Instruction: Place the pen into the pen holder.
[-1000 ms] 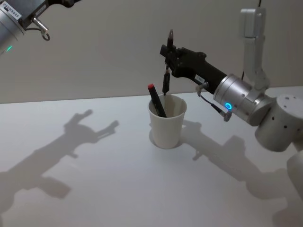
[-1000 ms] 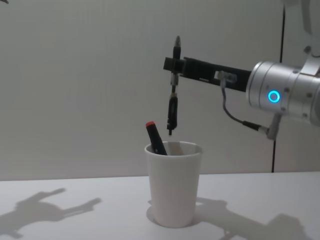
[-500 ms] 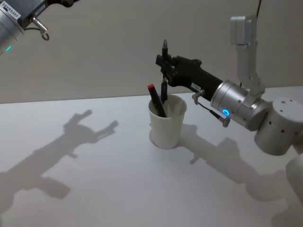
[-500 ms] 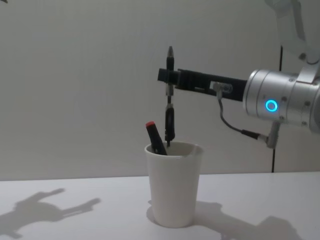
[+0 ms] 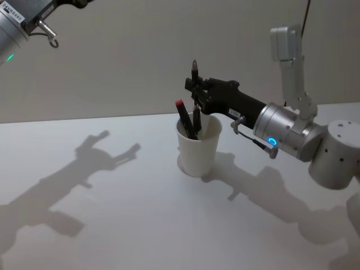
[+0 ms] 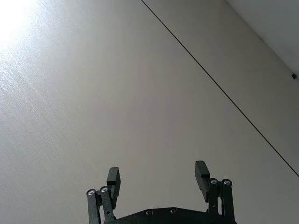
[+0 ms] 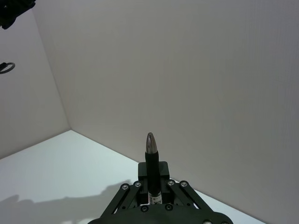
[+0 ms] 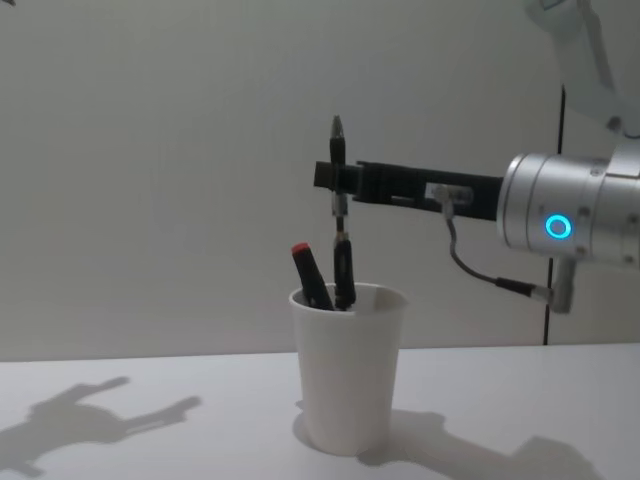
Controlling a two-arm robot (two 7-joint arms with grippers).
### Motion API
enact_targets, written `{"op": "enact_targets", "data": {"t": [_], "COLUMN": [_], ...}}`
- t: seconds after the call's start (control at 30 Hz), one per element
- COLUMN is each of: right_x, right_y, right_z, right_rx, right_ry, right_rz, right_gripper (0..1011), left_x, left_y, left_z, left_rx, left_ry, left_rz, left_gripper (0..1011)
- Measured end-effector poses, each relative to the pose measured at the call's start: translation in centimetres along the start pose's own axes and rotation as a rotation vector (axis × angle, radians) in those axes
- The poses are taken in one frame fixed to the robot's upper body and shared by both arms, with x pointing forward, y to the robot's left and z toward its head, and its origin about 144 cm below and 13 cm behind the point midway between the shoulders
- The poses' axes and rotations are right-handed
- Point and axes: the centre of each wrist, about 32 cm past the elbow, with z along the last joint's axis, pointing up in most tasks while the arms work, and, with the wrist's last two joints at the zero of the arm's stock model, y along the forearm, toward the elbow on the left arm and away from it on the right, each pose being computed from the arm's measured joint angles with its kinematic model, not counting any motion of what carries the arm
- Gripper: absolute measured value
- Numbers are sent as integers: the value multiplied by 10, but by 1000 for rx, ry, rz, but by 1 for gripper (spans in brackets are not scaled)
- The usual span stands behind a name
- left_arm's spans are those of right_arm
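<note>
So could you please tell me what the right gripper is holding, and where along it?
The right gripper holds a pen near its upper end, its lower end already inside the white cup.

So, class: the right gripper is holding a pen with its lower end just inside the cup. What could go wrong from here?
1. The held pen sits close beside the red-capped pen leaning in the pen holder; the two may jam or tangle.
2. The light-looking holder could tip if the right gripper drifts sideways.
3. Releasing now may let the pen topple against the rim.
</note>
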Motion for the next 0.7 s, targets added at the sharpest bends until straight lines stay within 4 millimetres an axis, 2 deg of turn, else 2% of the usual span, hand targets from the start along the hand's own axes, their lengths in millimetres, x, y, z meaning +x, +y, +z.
{"op": "enact_targets", "data": {"t": [0.13, 0.43, 0.7], "right_x": [0, 0, 0], "right_y": [-2, -5, -6], "right_z": [0, 1, 1], "right_rx": [-11, -22, -27], "right_ry": [-1, -2, -2], "right_rz": [3, 8, 10], "right_gripper": [175, 486, 701], "left_x": [0, 0, 0], "left_y": [0, 0, 0], "left_z": [0, 0, 0], "left_rx": [0, 0, 0], "left_ry": [0, 1, 0], "left_rz": [0, 0, 0], "left_gripper": [1001, 1001, 1001]}}
